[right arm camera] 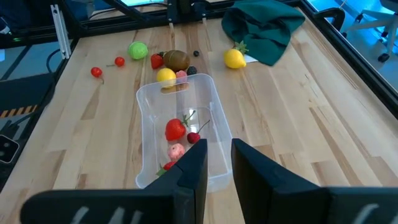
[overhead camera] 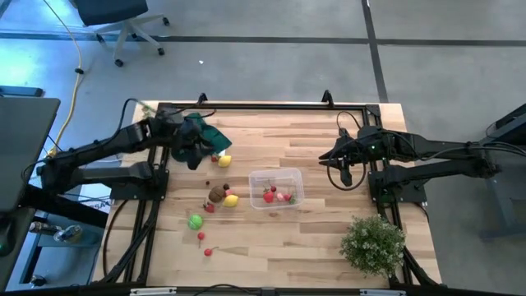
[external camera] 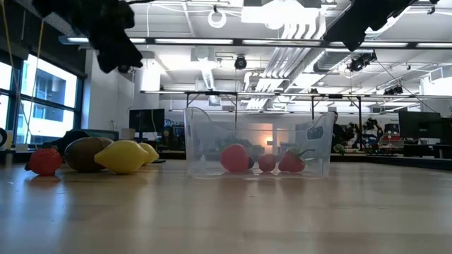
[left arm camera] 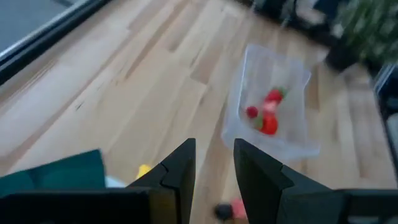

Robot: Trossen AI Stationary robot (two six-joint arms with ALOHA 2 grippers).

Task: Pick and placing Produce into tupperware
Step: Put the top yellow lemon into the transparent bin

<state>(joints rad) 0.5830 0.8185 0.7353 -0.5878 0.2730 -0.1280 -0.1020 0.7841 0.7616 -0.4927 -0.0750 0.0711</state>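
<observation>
1. A robotics lab or open workshop is showing here: exposed ducts and pipes (external camera: 296, 32) are running under a high ceiling
2. Benches crowded with monitors (external camera: 424, 127) and equipment are standing behind the wooden tabletop (overhead camera: 312, 148)
3. A rolling office chair (overhead camera: 123, 25) is sitting on the bare concrete floor (overhead camera: 444, 66), a yellow cable (overhead camera: 76, 74) trailing beside it

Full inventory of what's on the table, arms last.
tupperware: 1, clear, mid-table
produce in tub: at least three, red and pink
lemons: 2, yellow, one by cloth, one by tub
kiwi: 1, brown, beside tub-side lemon
green ball: 1, green, left of tub
loose red pieces: several, red, around kiwi and ball
cloth: 1, dark green, by left gripper
plant: 1, pale green, right corner
left gripper: open, empty
right gripper: nearly closed, empty
</observation>
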